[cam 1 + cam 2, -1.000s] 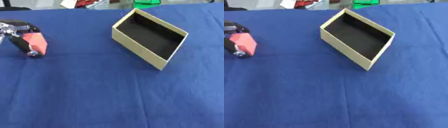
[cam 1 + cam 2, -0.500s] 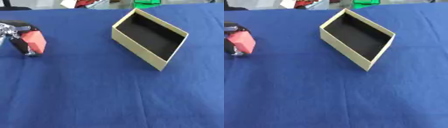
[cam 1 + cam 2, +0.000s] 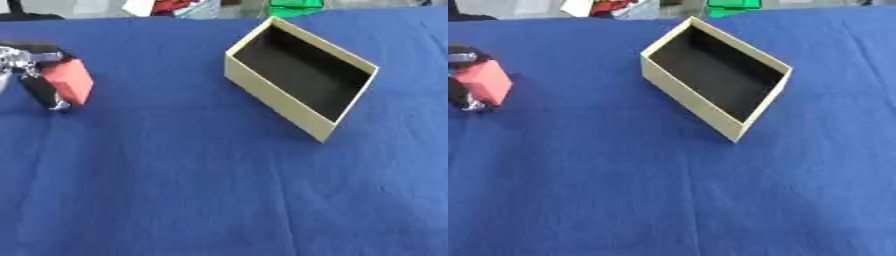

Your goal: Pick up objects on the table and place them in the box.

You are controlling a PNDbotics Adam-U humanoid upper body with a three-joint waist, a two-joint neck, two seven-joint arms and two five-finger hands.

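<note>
Little has shifted: black-and-silver left hand at the far left still clasps the red block, well left of the open tan cardboard box.

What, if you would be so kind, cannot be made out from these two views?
- Left hand: cut off by the left edge in both views; the red block it holds covers its palm.
- Right hand: in neither view.
- Box: its near wall hides part of the dark floor.
- Items beyond the table's far edge: cropped, unidentifiable.
</note>
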